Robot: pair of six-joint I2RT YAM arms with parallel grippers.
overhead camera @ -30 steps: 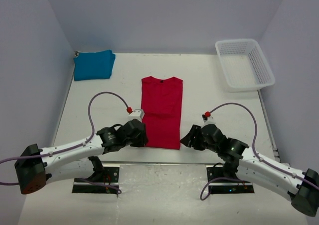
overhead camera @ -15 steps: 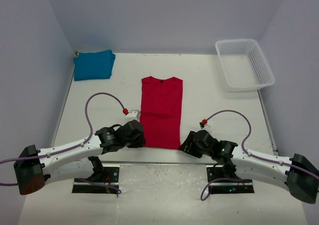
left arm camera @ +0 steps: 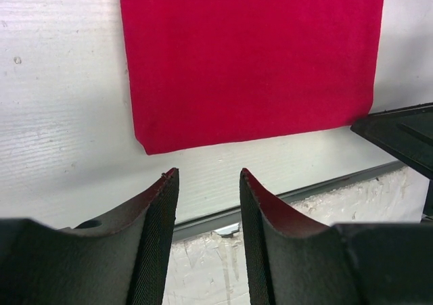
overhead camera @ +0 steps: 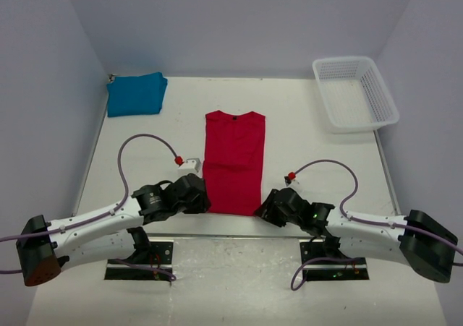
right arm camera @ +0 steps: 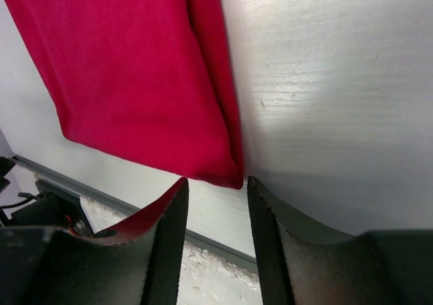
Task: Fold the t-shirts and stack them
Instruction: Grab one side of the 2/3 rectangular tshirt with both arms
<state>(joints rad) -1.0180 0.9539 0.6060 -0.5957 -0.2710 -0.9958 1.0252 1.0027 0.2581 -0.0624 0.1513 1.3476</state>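
Closing in since a second ago, your left gripper [left arm camera: 207, 176] and right gripper [right arm camera: 218, 183] are now sitting just short of the near hem corners of the red t-shirt [overhead camera: 233, 163], jaws narrowly parted, holding nothing. That shirt is lying flat, unmoved; the teal t-shirt [overhead camera: 136, 93] is staying far-left.

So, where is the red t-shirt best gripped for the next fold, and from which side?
Grip the red t-shirt at its two near hem corners, coming in low from the near side. It lies flat as a long strip, collar far away, so the left claw and right claw, both open, each face one free corner.
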